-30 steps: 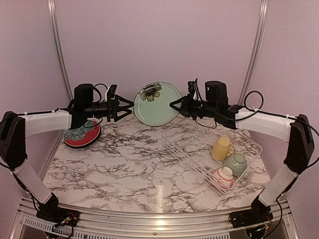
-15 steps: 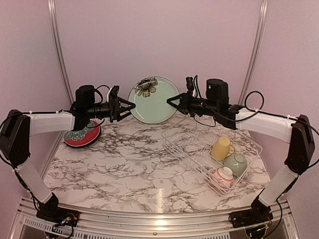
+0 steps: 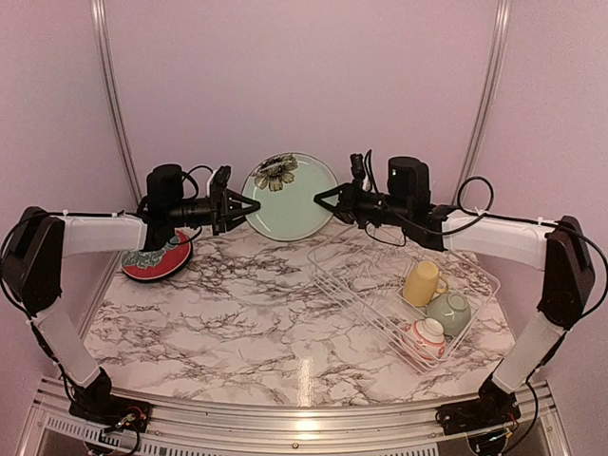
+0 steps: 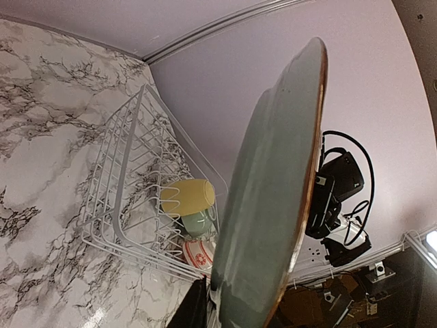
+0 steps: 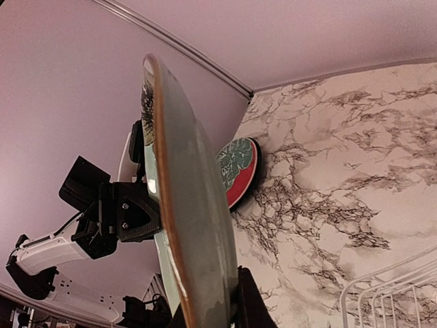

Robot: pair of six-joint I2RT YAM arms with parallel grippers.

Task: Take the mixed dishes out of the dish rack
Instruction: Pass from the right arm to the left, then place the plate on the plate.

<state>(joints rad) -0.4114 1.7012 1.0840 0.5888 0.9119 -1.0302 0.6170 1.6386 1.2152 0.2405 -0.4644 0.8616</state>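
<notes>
Green, on edge, the pale green plate point(image 3: 290, 198) hangs over the tabletop point(image 3: 237, 304), clear of the dish rack point(image 3: 361, 294), between left tool point(image 3: 252, 206) and right tool point(image 3: 320, 197).
Left wrist: rim inside its jaws, closure unclear.
Right wrist: jaws pinch the rim; an early release could drop it.

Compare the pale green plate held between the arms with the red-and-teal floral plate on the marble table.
The pale green plate stands on edge in the air between the left gripper and right gripper; the red-and-teal floral plate rests on the marble table. The green one is plain with one dark flower near its rim; the floral one has a red border around a teal pattern. Both are round and outside the white wire rack.
</notes>
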